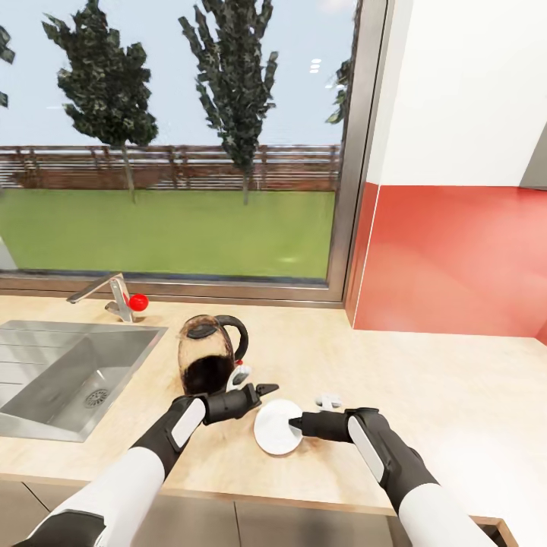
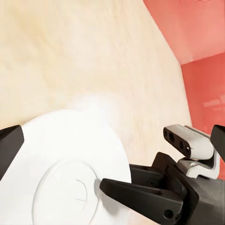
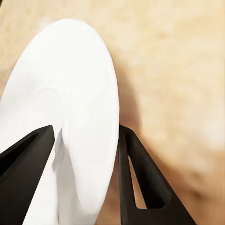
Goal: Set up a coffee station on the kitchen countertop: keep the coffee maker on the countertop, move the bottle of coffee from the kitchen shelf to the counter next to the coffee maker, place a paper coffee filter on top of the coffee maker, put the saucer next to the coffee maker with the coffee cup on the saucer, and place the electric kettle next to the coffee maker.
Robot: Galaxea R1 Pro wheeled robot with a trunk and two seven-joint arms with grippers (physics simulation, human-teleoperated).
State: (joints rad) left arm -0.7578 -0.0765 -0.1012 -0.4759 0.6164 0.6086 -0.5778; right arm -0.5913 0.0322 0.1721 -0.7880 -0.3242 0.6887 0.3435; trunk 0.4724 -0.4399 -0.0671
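Countertop (image 1: 425, 365) runs pale and bare from the sink (image 1: 68, 372) to the red wall panel (image 1: 456, 258). From the head view, the saucer (image 1: 275, 429) is near the front edge, just in front of the electric kettle (image 1: 211, 351). The right gripper (image 1: 295, 421) has its fingers pinched on the saucer's right rim. The left gripper (image 1: 267, 389) hangs just above the saucer's far side, beside the kettle; its fingers are parted. The small white thing (image 1: 329, 398) on the right wrist is its camera.

Left wrist view: the saucer (image 2: 70, 164) is held tilted, up off the wood, its ring for the cup plain to see, and the right gripper's dark fingers (image 2: 140, 197) bite its rim. Dark finger edges at either side of the frame suggest the left hand is spread with nothing between them.

Right wrist view: one finger (image 3: 26, 168) lies over the saucer (image 3: 65, 93) and the other (image 3: 140, 183) under the rim, so the edge looks tipped up off the counter.

I'd reckon it light, stiff, glazed and slippery, and liable to chip if dropped. A thin rim pinch may let it swivel, so keep it low and level. Plenty of open counter lies to the right; the kettle crowds the left, and the front edge is close.
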